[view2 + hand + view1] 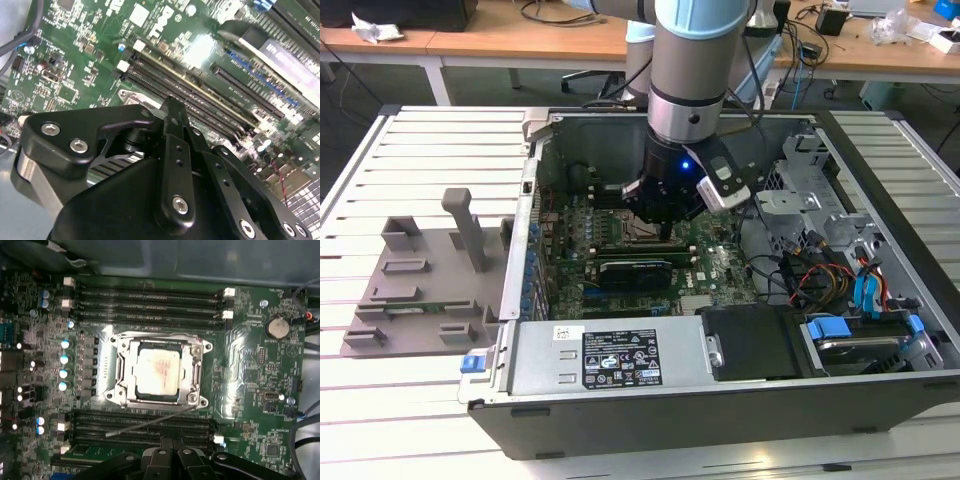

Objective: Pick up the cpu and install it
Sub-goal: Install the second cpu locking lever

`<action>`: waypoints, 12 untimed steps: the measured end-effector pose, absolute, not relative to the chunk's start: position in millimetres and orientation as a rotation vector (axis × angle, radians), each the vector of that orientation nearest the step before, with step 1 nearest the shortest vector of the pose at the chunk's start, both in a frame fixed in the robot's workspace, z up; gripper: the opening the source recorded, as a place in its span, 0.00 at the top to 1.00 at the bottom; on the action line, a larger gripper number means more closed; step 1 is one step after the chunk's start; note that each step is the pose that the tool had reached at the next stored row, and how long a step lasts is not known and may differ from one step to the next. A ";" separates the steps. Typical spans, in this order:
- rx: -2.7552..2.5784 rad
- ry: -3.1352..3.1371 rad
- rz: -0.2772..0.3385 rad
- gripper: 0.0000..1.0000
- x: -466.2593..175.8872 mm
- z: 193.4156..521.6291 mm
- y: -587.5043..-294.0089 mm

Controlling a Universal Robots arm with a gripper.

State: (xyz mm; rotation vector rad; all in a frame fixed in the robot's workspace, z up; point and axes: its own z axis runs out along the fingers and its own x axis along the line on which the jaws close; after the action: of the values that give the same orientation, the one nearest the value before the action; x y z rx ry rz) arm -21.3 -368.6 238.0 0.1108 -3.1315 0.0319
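The black-fingered gripper hangs closed and empty above the green motherboard. The small silvery square cpu sits inside its metal socket frame.

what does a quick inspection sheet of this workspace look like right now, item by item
surface: slatted white table carrying the open computer case.
job's things: cpu lies flat within the socket frame on the motherboard; a thin metal lever angles out beside the frame.
clutter: grey plastic fixture on the table at the exterior view's left.
grippers: gripper is down inside the case above the motherboard, holding nothing; it is closed.
cables: coloured wire bundle and blue cable in the case at the exterior view's right.
surroundings: wooden desks behind, with loose cords on top.
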 end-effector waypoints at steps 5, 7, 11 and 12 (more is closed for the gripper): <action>0.111 -3.132 0.027 0.89 -21.5 236.9 -377.3; 0.111 -3.132 0.010 0.89 -21.9 236.4 -383.2; 0.112 -3.132 -0.140 0.89 -23.5 236.2 -388.0; 0.111 -3.131 -0.186 0.89 -24.7 236.2 -388.1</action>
State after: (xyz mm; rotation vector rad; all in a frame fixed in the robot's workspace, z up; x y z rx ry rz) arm -24.7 -388.1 236.2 0.1113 -3.1311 -0.1857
